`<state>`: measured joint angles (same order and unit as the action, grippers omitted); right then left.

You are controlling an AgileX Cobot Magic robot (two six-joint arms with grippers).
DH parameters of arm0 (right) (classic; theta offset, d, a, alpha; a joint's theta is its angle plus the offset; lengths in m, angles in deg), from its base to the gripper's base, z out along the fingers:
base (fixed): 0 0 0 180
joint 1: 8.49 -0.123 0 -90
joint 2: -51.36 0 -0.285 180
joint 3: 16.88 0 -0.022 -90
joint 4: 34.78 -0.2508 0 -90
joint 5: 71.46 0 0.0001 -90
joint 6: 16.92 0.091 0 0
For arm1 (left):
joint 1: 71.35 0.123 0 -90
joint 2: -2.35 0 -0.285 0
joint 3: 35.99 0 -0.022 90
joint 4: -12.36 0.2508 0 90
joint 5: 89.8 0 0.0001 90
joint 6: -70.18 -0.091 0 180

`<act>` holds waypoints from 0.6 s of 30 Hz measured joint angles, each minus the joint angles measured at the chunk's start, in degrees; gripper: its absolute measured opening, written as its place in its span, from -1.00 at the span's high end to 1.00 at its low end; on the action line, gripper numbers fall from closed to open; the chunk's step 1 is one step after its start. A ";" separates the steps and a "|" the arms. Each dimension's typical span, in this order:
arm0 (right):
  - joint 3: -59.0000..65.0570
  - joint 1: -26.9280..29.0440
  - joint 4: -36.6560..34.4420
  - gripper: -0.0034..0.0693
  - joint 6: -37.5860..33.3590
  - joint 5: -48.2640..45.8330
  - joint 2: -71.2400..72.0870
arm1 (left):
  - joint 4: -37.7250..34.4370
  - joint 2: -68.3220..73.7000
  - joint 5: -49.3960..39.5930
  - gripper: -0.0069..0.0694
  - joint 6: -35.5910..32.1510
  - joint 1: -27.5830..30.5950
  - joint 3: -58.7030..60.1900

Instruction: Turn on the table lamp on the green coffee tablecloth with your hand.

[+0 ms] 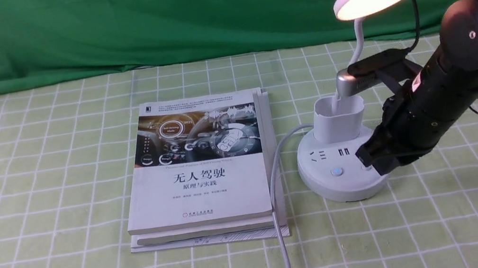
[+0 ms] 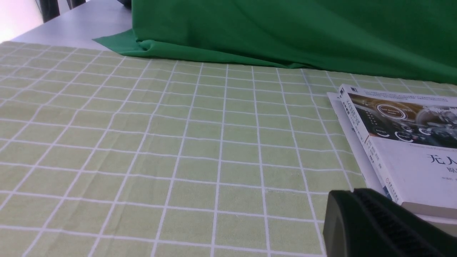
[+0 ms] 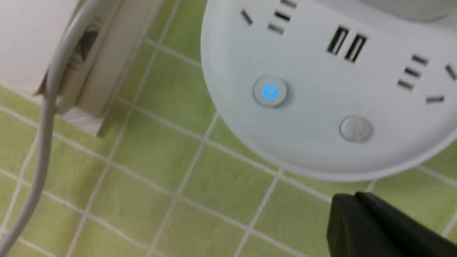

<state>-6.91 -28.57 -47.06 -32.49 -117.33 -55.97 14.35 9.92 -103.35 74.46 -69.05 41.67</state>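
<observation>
Right gripper (image 1: pixel 366 158) pinched closed, empty. Open tablecloth (image 1: pixel 448 216) to its right and near side; books (image 1: pixel 201 168) well left, cord (image 1: pixel 283 251) along their edge. Lamp (image 1: pixel 338 185) base just beside tip, unlit button (image 3: pixel 356 128) nearest, head glowing above

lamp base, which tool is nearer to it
Right. The right tool is at the right edge of the lamp base, by its buttons; the left tool is left of the books.
</observation>
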 joint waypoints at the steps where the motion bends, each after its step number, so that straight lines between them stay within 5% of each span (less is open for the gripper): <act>1: 1.53 -0.26 0.06 0.81 0.42 0.00 1.72 | 0.00 0.00 0.00 0.81 0.00 0.00 0.00; 18: 24.36 -5.32 -0.24 0.81 13.91 0.72 39.21 | 0.00 0.00 0.00 0.81 0.00 0.00 0.00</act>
<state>17.45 -33.89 -47.30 -18.58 -116.61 -16.76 14.35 9.92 -103.35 74.46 -69.05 41.67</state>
